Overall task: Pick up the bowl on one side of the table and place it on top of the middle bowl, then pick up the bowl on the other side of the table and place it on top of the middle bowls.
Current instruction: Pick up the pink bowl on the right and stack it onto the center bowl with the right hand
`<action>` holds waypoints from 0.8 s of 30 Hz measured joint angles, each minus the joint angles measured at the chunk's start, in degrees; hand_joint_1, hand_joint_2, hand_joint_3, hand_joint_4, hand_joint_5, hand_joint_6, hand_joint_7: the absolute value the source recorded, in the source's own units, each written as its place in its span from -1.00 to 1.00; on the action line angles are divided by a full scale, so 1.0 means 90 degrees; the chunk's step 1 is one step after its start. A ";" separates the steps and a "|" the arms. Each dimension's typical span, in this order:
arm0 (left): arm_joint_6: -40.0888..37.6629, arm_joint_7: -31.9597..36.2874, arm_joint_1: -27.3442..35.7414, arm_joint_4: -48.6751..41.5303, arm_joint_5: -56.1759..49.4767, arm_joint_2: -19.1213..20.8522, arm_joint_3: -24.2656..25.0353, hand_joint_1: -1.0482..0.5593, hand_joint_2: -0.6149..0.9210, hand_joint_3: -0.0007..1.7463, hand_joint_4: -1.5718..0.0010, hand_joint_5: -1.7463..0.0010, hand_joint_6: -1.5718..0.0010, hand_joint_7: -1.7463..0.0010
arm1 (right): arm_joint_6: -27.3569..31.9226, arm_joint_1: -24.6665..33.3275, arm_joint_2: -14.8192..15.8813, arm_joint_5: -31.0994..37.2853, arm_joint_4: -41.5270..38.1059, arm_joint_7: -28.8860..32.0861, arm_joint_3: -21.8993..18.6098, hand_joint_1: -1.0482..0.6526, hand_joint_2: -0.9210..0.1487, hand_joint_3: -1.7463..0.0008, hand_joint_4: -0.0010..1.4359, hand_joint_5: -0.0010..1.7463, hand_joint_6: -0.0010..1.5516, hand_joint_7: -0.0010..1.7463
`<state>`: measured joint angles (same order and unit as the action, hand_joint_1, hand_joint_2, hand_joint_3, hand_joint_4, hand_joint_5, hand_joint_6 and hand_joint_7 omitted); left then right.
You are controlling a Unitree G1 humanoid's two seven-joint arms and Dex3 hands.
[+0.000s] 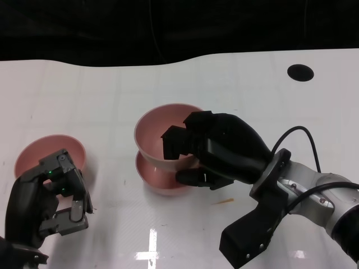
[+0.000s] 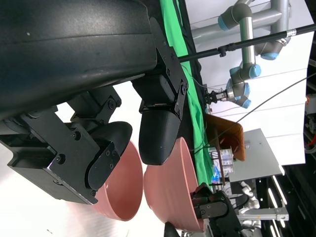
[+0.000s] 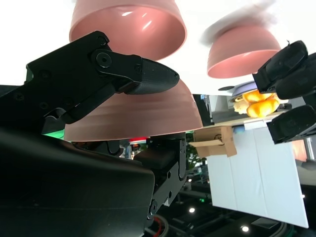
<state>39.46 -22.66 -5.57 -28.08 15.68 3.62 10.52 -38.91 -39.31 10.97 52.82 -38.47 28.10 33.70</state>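
Gripping the upper pink bowl (image 1: pixel 162 131) by its near rim, the right hand (image 1: pixel 216 148) has fingers hooked inside the wall and the rest of the hand outside; the bowl sits in, or just above, the middle pink bowl (image 1: pixel 162 179). Seating cannot be confirmed: the upper bowl looks slightly tilted against the lower one.

Third pink bowl (image 1: pixel 50 154) lies well to the left of the middle bowl, on the white table (image 1: pixel 252 84). The left hand (image 1: pixel 53 196) sits just beside it on the near side, fingers curled in toward the palm; no clear hold on anything, contact with that bowl cannot be told.

Risks, judged:
- releasing while tilted could leave the upper bowl cocked or sliding off
- fingers inside the rim may drag it on withdrawal, shifting the stack
- moving the left bowl in early risks the hands meeting over the middle bowl
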 measured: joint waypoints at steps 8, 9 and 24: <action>0.0034 0.0001 0.0002 -0.0020 -0.0062 0.0000 0.0000 0.37 0.46 0.69 -0.22 -1.00 -0.04 -0.96 | 0.0009 -0.0129 -0.0059 0.0066 -0.0335 0.0174 0.0136 -0.01 -0.51 0.14 0.17 1.00 -0.27 1.00; 0.0033 0.0001 0.0002 -0.0020 -0.0076 0.0000 0.0000 0.37 0.46 0.69 -0.23 -1.00 -0.05 -0.96 | 0.0014 -0.0138 -0.0076 0.0117 -0.0382 0.0236 0.0183 0.00 -0.51 0.14 0.18 1.00 -0.27 1.00; 0.0025 0.0008 0.0002 -0.0019 -0.0143 -0.0002 0.0001 0.38 0.44 0.71 -0.25 -1.00 -0.04 -1.00 | 0.0101 -0.0338 -0.0256 0.0281 -0.1017 0.0636 0.0499 0.01 -0.46 0.08 0.26 1.00 -0.22 1.00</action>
<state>39.69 -22.59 -5.55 -28.26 14.40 3.61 10.53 -38.00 -42.35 8.67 55.36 -47.62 33.83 38.19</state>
